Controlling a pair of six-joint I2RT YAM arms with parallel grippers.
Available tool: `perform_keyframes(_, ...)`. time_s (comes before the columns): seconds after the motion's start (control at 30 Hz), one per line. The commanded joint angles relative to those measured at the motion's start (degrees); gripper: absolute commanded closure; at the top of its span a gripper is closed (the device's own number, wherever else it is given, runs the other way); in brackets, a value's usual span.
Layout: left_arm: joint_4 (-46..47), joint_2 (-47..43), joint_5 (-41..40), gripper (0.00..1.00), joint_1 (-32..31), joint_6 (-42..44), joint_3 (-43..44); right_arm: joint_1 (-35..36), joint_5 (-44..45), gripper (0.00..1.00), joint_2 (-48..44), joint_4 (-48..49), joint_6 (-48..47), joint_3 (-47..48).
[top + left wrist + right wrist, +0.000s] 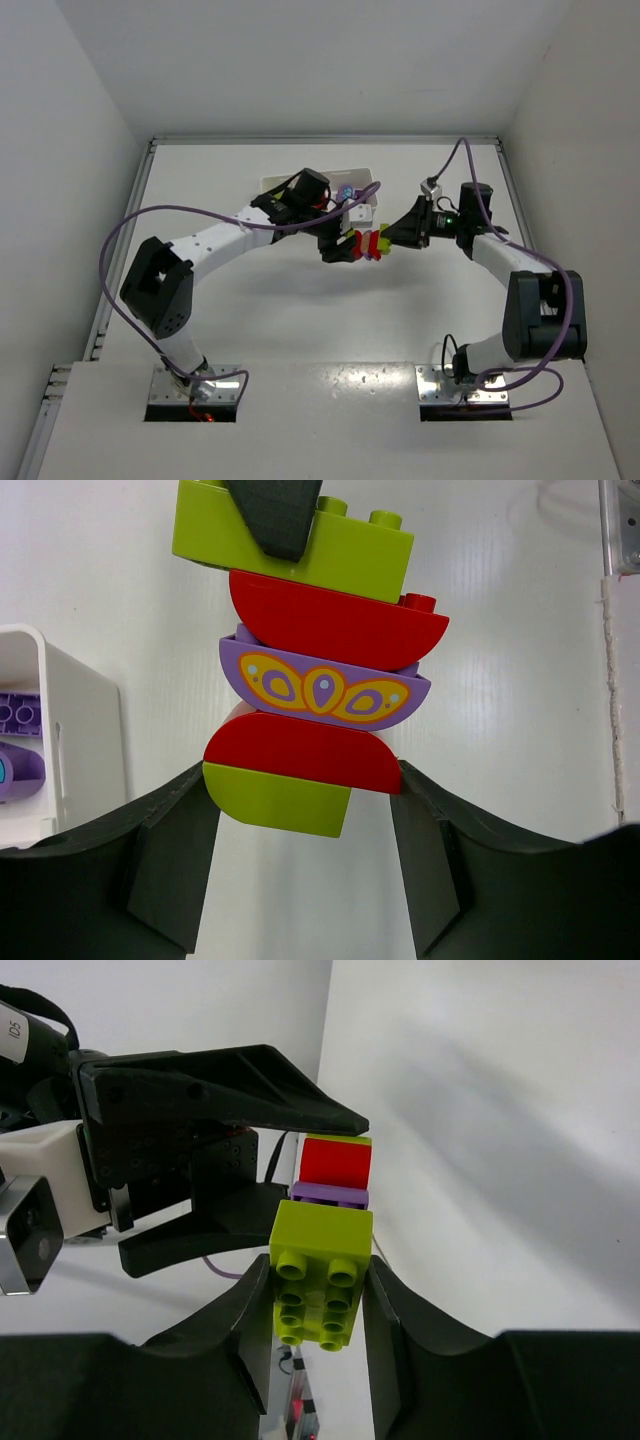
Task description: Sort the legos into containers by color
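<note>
A lego stack (368, 244) of yellow-green, red and purple bricks hangs above the table between both grippers. In the left wrist view it reads yellow-green (300, 545), red, patterned purple (320, 685), red (300, 750), yellow-green (275, 800). My left gripper (340, 248) (300, 770) holds the lower red brick, whose ends touch both fingers. My right gripper (392, 238) (320, 1280) is shut on the yellow-green end brick (320, 1270). The white tray (275, 184) (60, 710) stands behind the left arm, with purple bricks (18, 715) in it.
White walls close in the table on the left, back and right. A metal rail (622, 530) runs along the table's edge. Purple cables (130, 225) loop from both arms. The left arm (215, 240) partly covers the tray.
</note>
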Motion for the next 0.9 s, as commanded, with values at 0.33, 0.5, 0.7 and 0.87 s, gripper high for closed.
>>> perform_keyframes(0.33, 5.28, -5.69, 8.81, 0.0, 4.2, -13.67, -1.8, -0.95, -7.47, 1.0, -2.81, 1.82, -4.99, 3.36)
perform_keyframes(0.5, 5.9, -7.62, 17.7, 0.0, 9.92, -22.09, -2.33, -1.49, -9.14, 1.0, -4.57, 0.76, -5.53, 3.97)
perform_keyframes(0.7, 7.13, 2.19, 41.51, 0.15, 15.99, -36.16, 1.0, -1.49, -10.46, 1.0, -5.63, 0.58, -8.61, 4.5)
perform_keyframes(0.87, 6.51, 11.16, 49.62, 0.23, 15.99, -39.44, 6.35, -0.87, -11.51, 1.0, -4.49, 1.12, -8.61, 6.61)
